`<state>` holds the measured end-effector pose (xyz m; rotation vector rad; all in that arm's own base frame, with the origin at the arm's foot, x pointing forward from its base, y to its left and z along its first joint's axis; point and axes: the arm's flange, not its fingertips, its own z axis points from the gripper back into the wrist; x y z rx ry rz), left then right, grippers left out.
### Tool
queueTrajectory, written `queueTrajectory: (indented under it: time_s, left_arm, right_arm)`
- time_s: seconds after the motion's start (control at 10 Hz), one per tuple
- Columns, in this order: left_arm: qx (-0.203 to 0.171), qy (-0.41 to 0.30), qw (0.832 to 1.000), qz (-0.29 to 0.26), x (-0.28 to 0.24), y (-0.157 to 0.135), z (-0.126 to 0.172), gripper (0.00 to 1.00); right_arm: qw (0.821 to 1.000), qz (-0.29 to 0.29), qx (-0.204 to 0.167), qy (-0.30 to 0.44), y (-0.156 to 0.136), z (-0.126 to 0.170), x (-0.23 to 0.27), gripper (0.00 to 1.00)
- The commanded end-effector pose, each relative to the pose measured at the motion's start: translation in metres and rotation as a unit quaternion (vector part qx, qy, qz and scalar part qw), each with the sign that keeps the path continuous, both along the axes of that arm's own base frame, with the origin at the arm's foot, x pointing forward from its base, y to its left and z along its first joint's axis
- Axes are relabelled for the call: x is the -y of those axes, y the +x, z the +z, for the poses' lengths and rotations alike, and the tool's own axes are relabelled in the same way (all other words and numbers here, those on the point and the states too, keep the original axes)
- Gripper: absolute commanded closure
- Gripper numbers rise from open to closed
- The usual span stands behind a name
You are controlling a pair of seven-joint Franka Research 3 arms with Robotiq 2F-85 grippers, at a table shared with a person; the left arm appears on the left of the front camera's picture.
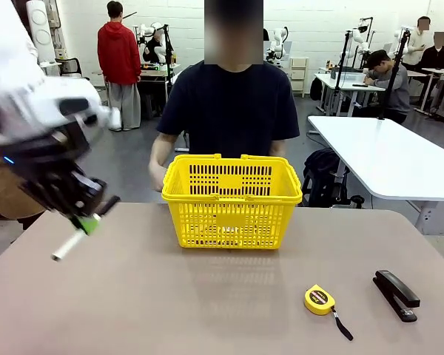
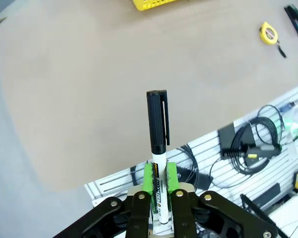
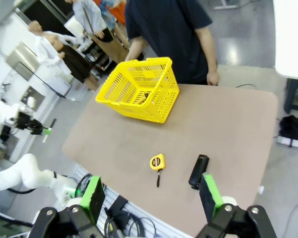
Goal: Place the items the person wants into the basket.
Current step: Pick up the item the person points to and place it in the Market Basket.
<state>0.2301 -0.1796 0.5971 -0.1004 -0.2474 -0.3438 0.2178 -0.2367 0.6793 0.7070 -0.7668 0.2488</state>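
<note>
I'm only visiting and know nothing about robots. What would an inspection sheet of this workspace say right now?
Surface: brown table, mostly bare.
Job's things: yellow basket at the far side, in front of the person; white marker with black cap held up off the table.
Clutter: tape measure and black stapler at the near right.
Grippers: left gripper shut on the marker; right gripper open, holding nothing.
Cables: black cables coiled below the table's edge.
Surroundings: white tables, other people farther off.
</note>
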Motion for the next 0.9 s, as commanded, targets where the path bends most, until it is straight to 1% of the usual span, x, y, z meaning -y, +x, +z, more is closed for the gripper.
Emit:
queueTrajectory:
  time_s: [0.0, 0.3, 0.4, 0.5, 0.8]
  left_arm:
    - [0.005, 0.011, 1.0, -0.026, -0.0014, 0.0215, 0.0043, 1.0]
    - [0.011, 0.028, 0.999, -0.014, -0.0094, 0.0191, 0.0089, 1.0]
    - [0.024, 0.05, 0.998, -0.005, -0.0096, 0.0168, 0.0065, 1.0]
    - [0.003, 0.015, 1.0, -0.014, -0.005, 0.0155, 0.0123, 1.0]
    - [0.003, 0.015, 1.0, -0.014, -0.005, 0.0155, 0.0123, 1.0]
  right_arm:
    - [1.0, 0.005, 0.007, 0.008, 0.0001, 0.0006, -0.0005, 0.0]
    - [1.0, 0.005, 0.007, 0.008, 0.0001, 0.0006, -0.0005, 0.0]
    - [1.0, 0.005, 0.007, 0.008, 0.0001, 0.0006, -0.0005, 0.0]
    - [1.0, 0.005, 0.007, 0.008, 0.0001, 0.0006, -0.0005, 0.0]
    - [1.0, 0.005, 0.007, 0.008, 0.0001, 0.0006, -0.0005, 0.0]
